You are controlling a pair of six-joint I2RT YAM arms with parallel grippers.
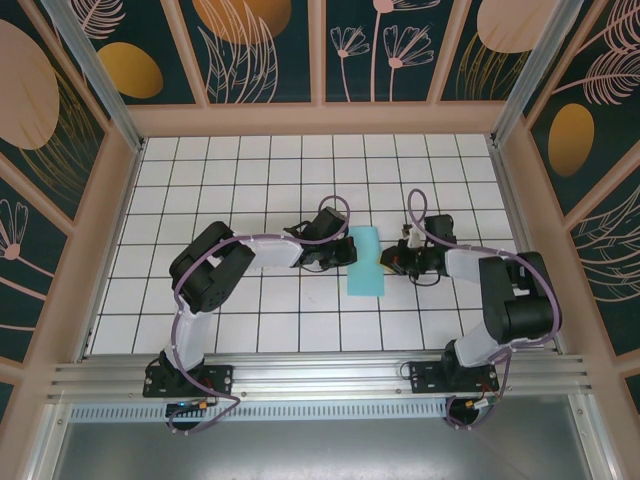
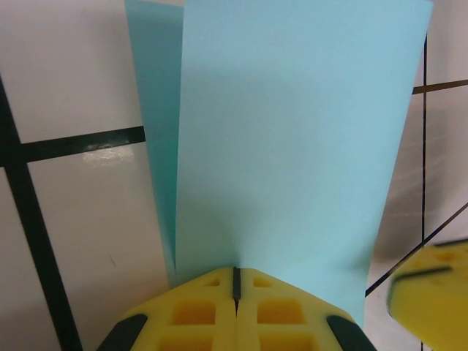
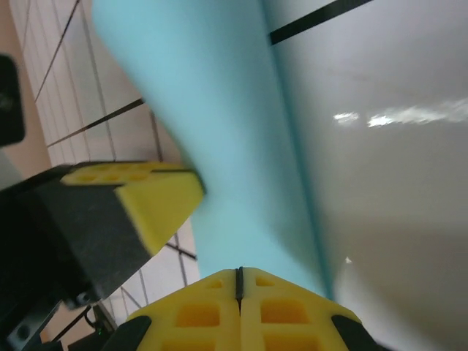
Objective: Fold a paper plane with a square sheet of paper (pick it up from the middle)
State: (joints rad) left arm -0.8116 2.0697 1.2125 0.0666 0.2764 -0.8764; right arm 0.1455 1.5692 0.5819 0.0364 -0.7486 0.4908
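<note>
Top camera first: the square sheet of paper (image 1: 365, 262), doubled over into a narrow strip, lies on the white grid table (image 1: 250, 320) between the two arms. The left gripper (image 1: 343, 252) is touching its left edge and the right gripper (image 1: 390, 262) its right. My worry is that both sets of jaws are fully closed, so one uneven shove could skew the layers or crumple the strip. Left wrist cam: the paper fans away right off the closed yellow fingertips (image 2: 205, 311), two layers showing, and I can't tell if the edge is actually nipped. Right wrist cam, same deal: the sheet curves up from the closed tips, pretty blurry.
</note>
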